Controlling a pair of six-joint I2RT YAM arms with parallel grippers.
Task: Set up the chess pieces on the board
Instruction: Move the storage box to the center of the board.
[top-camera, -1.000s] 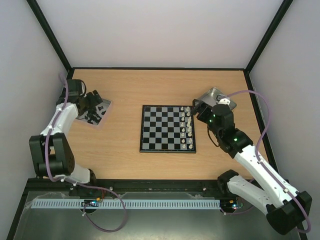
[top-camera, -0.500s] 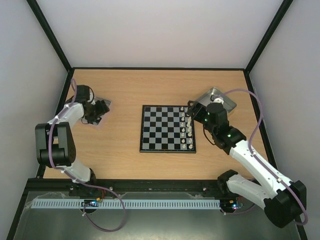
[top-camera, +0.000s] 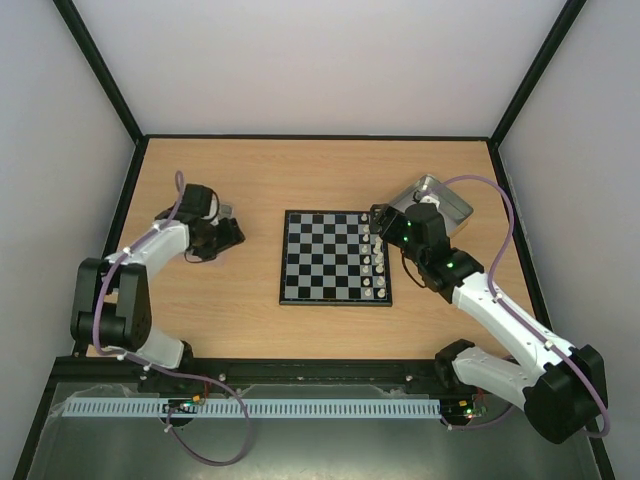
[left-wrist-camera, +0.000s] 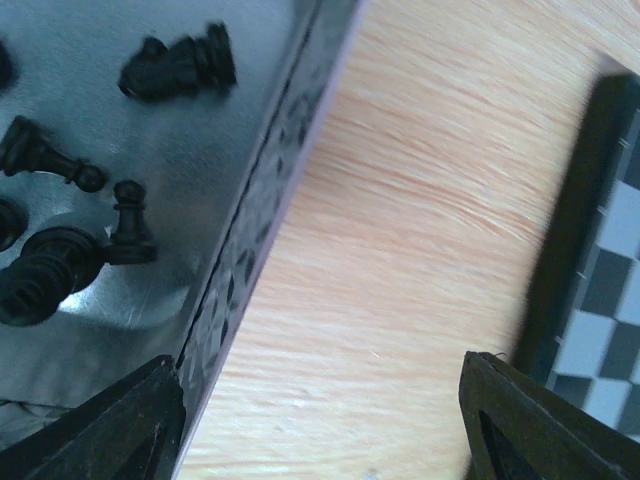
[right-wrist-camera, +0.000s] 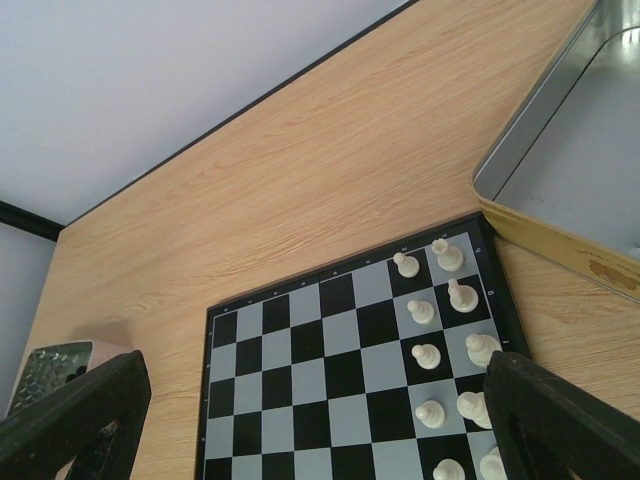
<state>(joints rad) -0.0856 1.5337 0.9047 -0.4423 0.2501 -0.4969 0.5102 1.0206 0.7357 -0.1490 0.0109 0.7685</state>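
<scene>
Several black chess pieces lie loose in a shiny metal tray at the left of the left wrist view. None of them stands on the board. My left gripper is at that tray's right edge, one finger inside its wall. In its own view the left gripper is open, with the tray's side wall and wood between the fingers. My right gripper hangs open above the board's right side. In the right wrist view the right gripper has checks below it and holds nothing.
Pale white pieces stand in two columns along the board's right side. A second metal tray sits at the back right, its rim close to the board's corner. Black frame posts and white walls enclose the table.
My left arm has swung right, toward the board, pulling the tray along, its jaws narrowing a little. My right gripper has crept left over the board's right edge.
</scene>
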